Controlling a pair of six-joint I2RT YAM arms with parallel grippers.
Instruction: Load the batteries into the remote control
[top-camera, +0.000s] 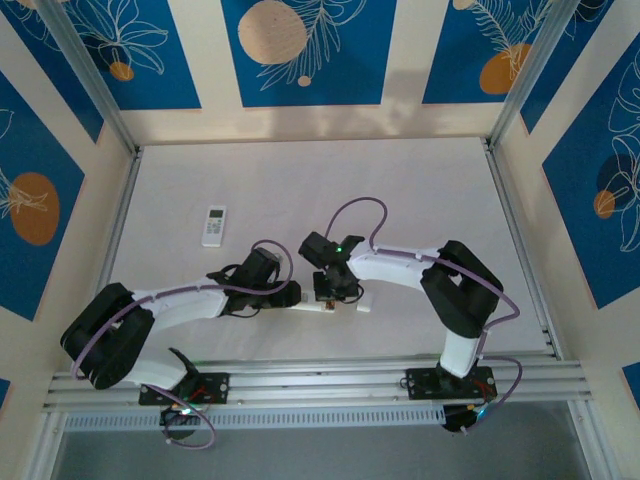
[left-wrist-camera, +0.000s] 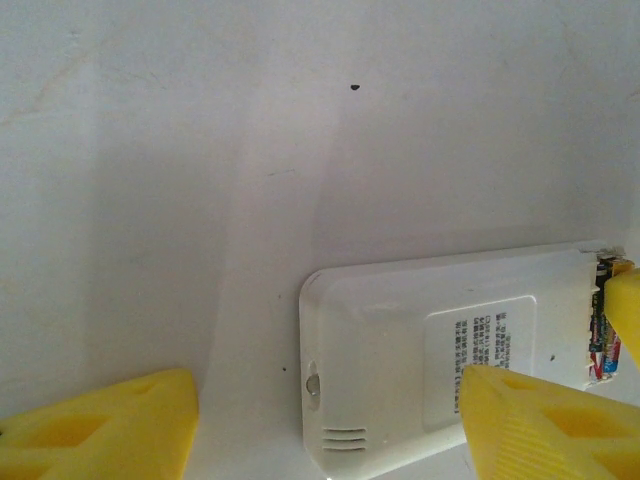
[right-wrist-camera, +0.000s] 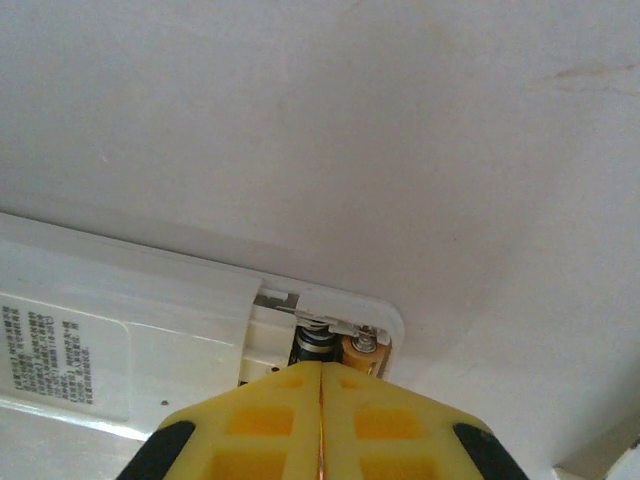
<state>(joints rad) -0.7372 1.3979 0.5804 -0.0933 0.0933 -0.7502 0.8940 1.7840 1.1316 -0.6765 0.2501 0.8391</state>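
White table (top-camera: 300, 180), blue patterned walls (top-camera: 330, 60); I see remote (left-wrist-camera: 400, 350) back-up at near centre; second remote (top-camera: 214, 226) well apart, far left; left gripper (left-wrist-camera: 328, 400) jaws spread, one finger (left-wrist-camera: 540, 430) over remote's end; right gripper (right-wrist-camera: 320, 368) jaws pressed together above open bay (right-wrist-camera: 275, 300); two batteries (right-wrist-camera: 315, 345) seated inside.

The right gripper (right-wrist-camera: 320, 378) hides most of the batteries (right-wrist-camera: 314, 345) in the remote (right-wrist-camera: 150, 310).
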